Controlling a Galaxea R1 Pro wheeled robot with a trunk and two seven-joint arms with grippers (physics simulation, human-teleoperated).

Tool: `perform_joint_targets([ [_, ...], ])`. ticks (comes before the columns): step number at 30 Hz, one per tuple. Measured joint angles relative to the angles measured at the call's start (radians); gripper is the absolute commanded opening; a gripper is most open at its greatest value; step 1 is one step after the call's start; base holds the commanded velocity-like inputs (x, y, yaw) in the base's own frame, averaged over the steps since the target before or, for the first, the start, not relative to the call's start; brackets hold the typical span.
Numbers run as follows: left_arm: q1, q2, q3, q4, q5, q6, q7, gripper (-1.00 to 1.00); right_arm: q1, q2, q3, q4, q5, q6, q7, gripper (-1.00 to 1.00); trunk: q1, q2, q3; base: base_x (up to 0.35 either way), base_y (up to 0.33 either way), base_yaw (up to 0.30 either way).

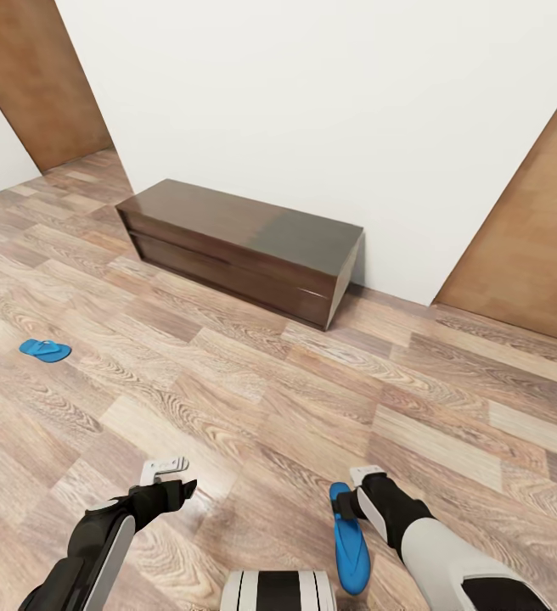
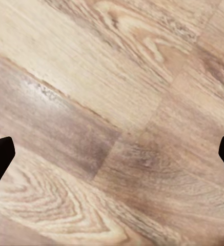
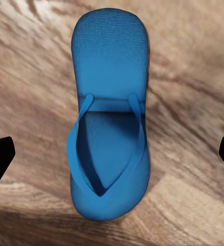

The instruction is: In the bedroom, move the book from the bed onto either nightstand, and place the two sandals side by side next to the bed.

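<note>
The far sandal point(image 1: 45, 349) at the head view's left is small but shows its straps. Brown wall panels point(image 1: 32, 76) are cropped by both upper corners.

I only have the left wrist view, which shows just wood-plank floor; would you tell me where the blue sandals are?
Observer: One bright blue flat sandal lies on the floor between the wide-open fingers of the right claw, not gripped.
Operator: And the other one?
Observer: A second blue sandal lies on the floor, ahead and well off to the robot's left.
Operator: Is any furniture ahead?
Observer: A low dark brown wooden bench stands against the white wall.
</note>
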Motion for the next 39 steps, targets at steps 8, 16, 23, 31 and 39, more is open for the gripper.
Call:
perform_joint_targets([
  [8, 0.0, 0.0, 0.0, 0.0, 0.0, 0.0, 0.0, 1.0, -0.008, 0.0, 0.001, 0.0, 0.0, 0.0, 0.0, 1.0, 0.0, 0.0, -0.004, 0.0, 0.0, 0.0],
  [16, 0.0, 0.0, -0.001, 0.0, 0.0, 0.0, 0.0, 1.0, -0.016, 0.001, 0.001, 0.001, 0.0, 0.001, 0.001, 1.0, 0.0, 0.0, -0.004, 0.0, 0.0, 0.0],
  [23, 0.0, 0.0, -0.001, 0.0, 0.0, 0.0, 0.0, 1.0, -0.022, 0.001, 0.001, 0.001, 0.0, 0.001, 0.001, 1.0, 0.0, 0.0, -0.004, 0.0, 0.0, 0.0],
  [31, 0.0, 0.0, -0.001, 0.0, 0.0, 0.0, 0.0, 1.0, -0.026, 0.001, 0.001, 0.001, 0.0, 0.002, 0.001, 1.0, 0.003, -0.001, -0.023, 0.0, 0.0, 0.0],
  [39, 0.0, 0.0, -0.001, 0.0, 0.0, 0.0, 0.0, 1.0, -0.03, 0.003, 0.001, 0.002, 0.0, 0.002, 0.001, 1.0, 0.004, -0.002, -0.039, 0.0, 0.0, 0.0],
])
